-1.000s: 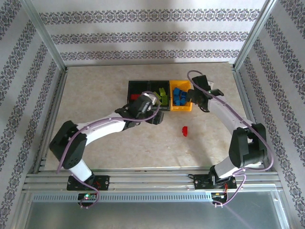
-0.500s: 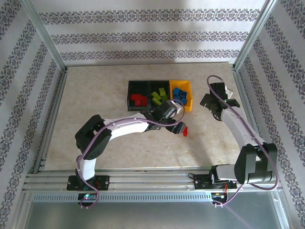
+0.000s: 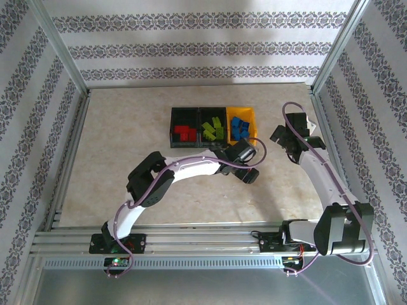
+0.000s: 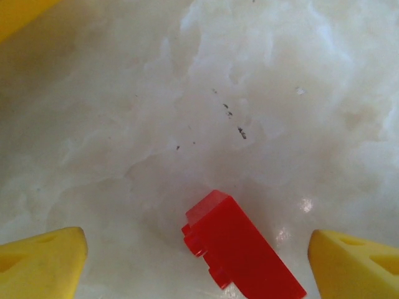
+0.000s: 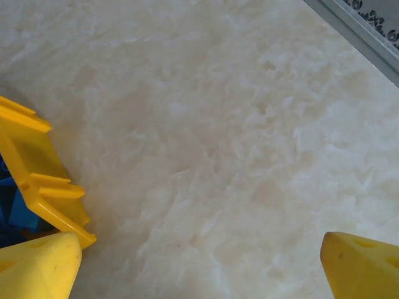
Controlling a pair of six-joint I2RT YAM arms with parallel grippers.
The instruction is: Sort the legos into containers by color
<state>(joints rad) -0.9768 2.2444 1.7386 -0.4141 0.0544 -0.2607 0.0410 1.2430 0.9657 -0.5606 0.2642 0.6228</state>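
One loose red lego [image 4: 240, 249] lies on the table on its side, its studs facing left. My left gripper [image 4: 198, 271] is open and hangs just above it, one yellow finger [image 4: 40, 261] on each side and neither touching the brick. From above, the left gripper [image 3: 249, 173] is in front of the rightmost of the three joined containers [image 3: 198, 145]. Their left black bin holds red legos [image 3: 185, 132], the middle black bin green ones [image 3: 213, 130], and the yellow bin blue ones [image 3: 239, 127]. My right gripper [image 3: 286, 136] stands open and empty to the right of the yellow bin [image 5: 37, 174].
Aluminium frame posts and rails [image 3: 321, 121] border the table on the left, right and front. The right arm's elbow is close to the right rail. Bare tabletop [image 3: 127, 146] stretches left of the bins and in front of them.
My left arm has swung right from the bins to over the loose red lego. My right arm has pulled away from the yellow bin toward the right rail.
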